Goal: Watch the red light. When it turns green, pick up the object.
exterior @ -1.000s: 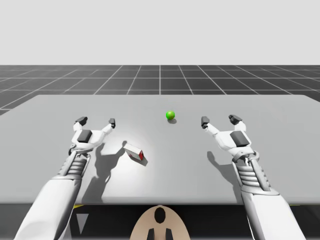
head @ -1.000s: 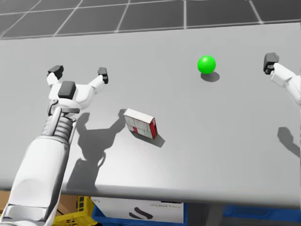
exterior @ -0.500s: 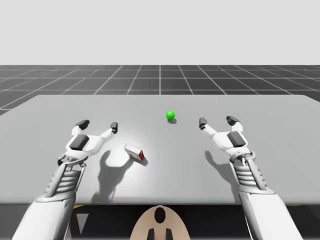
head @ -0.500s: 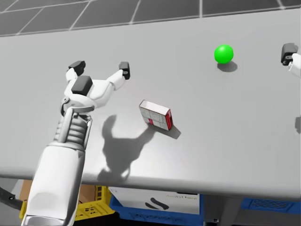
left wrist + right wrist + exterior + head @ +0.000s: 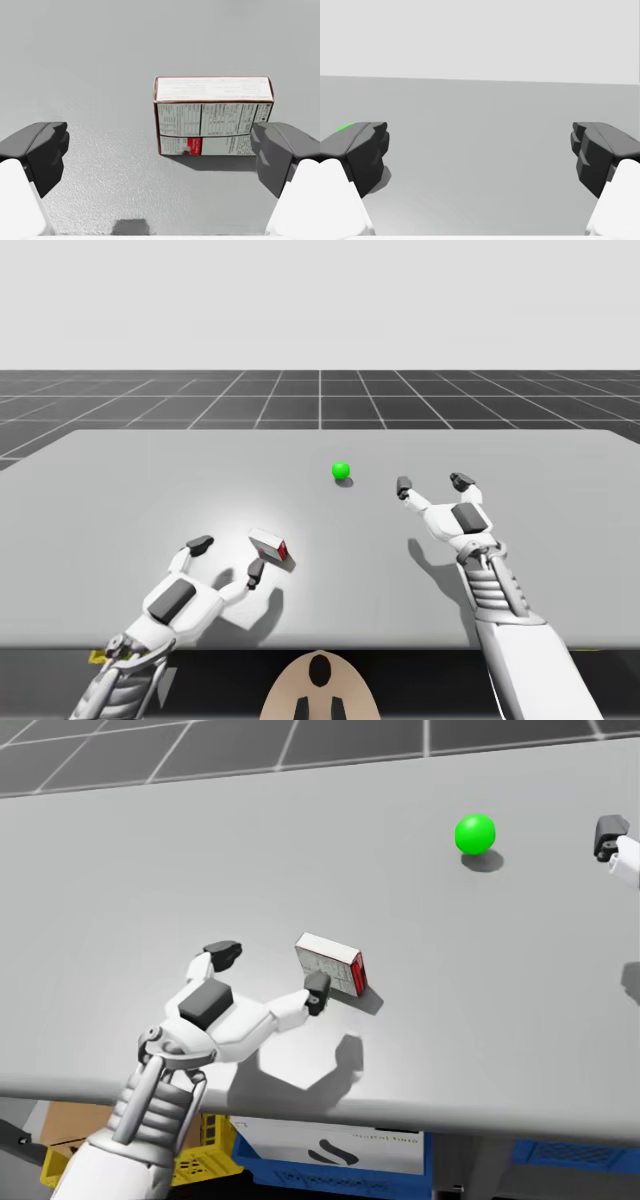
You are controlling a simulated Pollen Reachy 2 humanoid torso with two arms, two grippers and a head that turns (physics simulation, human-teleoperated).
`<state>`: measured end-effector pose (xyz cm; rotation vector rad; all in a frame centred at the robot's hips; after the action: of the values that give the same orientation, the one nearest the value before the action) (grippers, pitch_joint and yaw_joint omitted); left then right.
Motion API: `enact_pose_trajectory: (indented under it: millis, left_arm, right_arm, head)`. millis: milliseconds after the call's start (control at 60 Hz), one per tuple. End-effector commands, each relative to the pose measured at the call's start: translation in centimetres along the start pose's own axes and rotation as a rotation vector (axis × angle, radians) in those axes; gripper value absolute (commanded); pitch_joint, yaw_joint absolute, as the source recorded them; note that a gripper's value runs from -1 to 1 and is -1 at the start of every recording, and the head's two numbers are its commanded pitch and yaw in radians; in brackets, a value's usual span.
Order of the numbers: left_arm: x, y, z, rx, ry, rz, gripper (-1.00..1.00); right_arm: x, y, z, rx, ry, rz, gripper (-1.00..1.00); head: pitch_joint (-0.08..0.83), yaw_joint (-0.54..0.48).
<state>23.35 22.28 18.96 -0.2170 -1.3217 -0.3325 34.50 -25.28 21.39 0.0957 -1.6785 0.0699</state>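
Note:
The light is a green ball (image 5: 341,471) (image 5: 475,833) at the table's middle back. A small white box with red edges (image 5: 268,546) (image 5: 330,963) lies on the table in front of it. My left gripper (image 5: 228,557) (image 5: 270,972) is low at the box's near side, open, with one fingertip close against the box's near corner. In the left wrist view the box (image 5: 212,115) lies just ahead of the left gripper (image 5: 159,150), off toward one finger. My right gripper (image 5: 432,483) (image 5: 480,150) hovers open to the right of the ball, holding nothing.
The grey table (image 5: 560,540) has its front edge (image 5: 420,1120) close under my left forearm. Below it stand a yellow crate (image 5: 190,1152) and a blue crate (image 5: 320,1160). Bare tabletop lies ahead of the right gripper.
My left arm has drawn back toward the front edge and swung right, bringing its open gripper low beside the box. The right arm has barely shifted. My head turned a little early on.

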Motion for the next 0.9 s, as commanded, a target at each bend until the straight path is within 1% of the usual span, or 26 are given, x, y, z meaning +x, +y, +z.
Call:
enact_pose_trajectory:
  millis: [17,67,133,150,200,233,267,400,600,900]
  left_arm:
    - [-2.7,-2.4,-0.3,-0.091,0.063,0.024,-1.00]
    - [-3.0,-2.8,-0.9,-0.107,0.070,0.029,-1.00]
    - [-3.1,-3.1,-1.7,-0.117,0.078,0.046,-1.00]
    - [-3.1,-3.2,-2.2,-0.113,0.079,0.056,-1.00]
    - [-3.0,-3.4,-2.6,-0.111,0.076,0.058,-1.00]
    - [-2.9,-3.6,-3.2,-0.113,0.078,0.067,-1.00]
    - [-2.9,-3.7,-3.5,-0.108,0.076,0.068,-1.00]
    - [-2.4,-4.3,-5.3,-0.087,0.080,0.099,-1.00]
    - [-2.1,-4.6,-7.5,-0.035,0.097,0.147,-1.00]
    - [-1.6,-5.6,-8.7,-0.026,0.096,0.175,-1.00]
  right_arm:
    - [-0.1,0.1,0.0,0.002,0.003,0.003,-1.00]
    - [-0.1,0.1,0.0,0.002,0.002,0.004,-1.00]
    - [-0.1,0.1,0.0,0.002,0.002,0.002,-1.00]
    - [0.0,0.1,0.1,0.002,0.002,0.002,-1.00]
    - [0.0,0.1,0.1,0.002,0.001,0.002,-1.00]
    - [0.0,0.1,0.1,0.002,0.000,0.002,-1.00]
    - [0.0,0.1,0.0,0.002,0.000,0.002,-1.00]
    - [0.0,0.1,0.0,0.002,0.000,0.000,-1.00]
    - [0.0,0.0,-0.1,0.002,0.000,-0.002,-1.00]
    - [0.1,-0.1,-0.1,0.003,-0.003,-0.004,-1.00]
  head:
    - [0.698,0.23]
    - [0.698,0.23]
    - [0.696,0.23]
    - [0.695,0.23]
    - [0.694,0.23]
    - [0.694,0.22]
    - [0.694,0.22]
    - [0.693,0.22]
    - [0.695,0.21]
    - [0.697,0.21]
